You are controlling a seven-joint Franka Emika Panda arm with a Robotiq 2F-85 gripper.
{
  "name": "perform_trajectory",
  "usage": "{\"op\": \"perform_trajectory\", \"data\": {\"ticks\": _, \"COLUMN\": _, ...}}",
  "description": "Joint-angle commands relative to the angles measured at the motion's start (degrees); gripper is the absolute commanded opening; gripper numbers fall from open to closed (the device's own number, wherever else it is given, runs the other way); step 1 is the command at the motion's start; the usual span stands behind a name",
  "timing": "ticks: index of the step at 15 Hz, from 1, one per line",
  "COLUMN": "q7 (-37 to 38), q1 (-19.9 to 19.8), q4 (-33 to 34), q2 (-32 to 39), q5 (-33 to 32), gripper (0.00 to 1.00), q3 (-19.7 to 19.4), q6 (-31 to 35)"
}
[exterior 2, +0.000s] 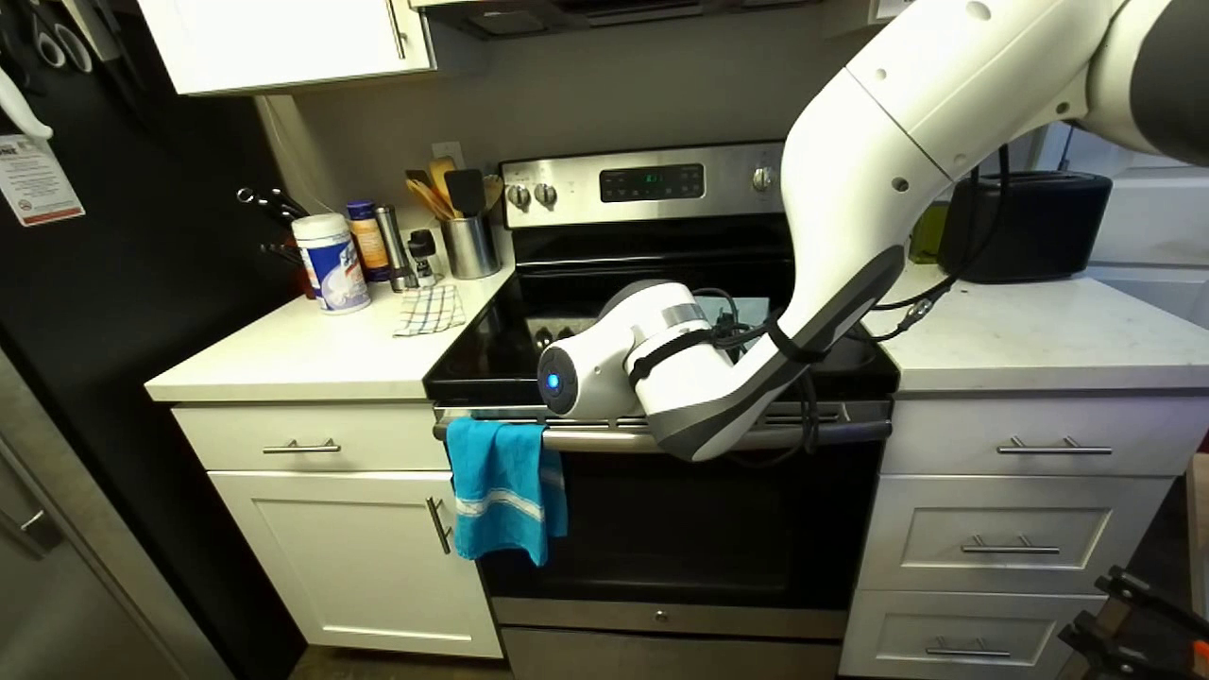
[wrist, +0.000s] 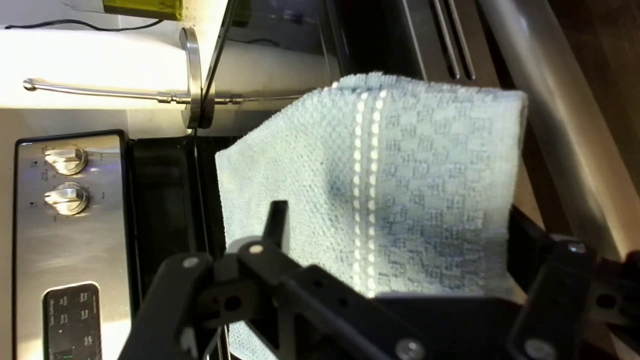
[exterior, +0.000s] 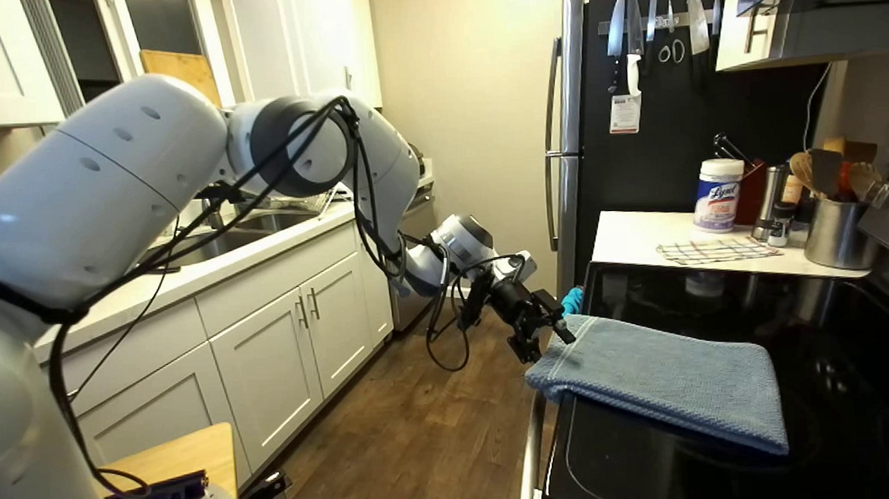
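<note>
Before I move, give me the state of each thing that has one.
Blue textured cloth towel: folded, lying on the black glass cooktop, overhanging its front edge.
Black two-fingered pincer: open; contact with that towel unclear.
Turquoise striped cloth towel: draped over the steel oven handle.
Black glass oven door: shut.
White-and-blue Lysol canister: upright, capped.
Black oven display: lit.
</note>
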Motion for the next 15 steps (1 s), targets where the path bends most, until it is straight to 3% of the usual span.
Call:
{"op": "perform_trajectory", "data": {"ticks": 1, "q7": -0.2, "q1": 0.1, "q4": 1.7, "q2": 1.3, "q5": -1.4, "gripper": 1.00, "q3": -0.2, "q6": -2.1}}
{"op": "perform_trajectory", "data": {"ticks": 15, "q7": 1.6, "q1": 0.4, "q4": -1.3, "q2": -5.2, "q5": -1.6, "gripper": 1.00, "q3": 0.5, "q6": -1.1}}
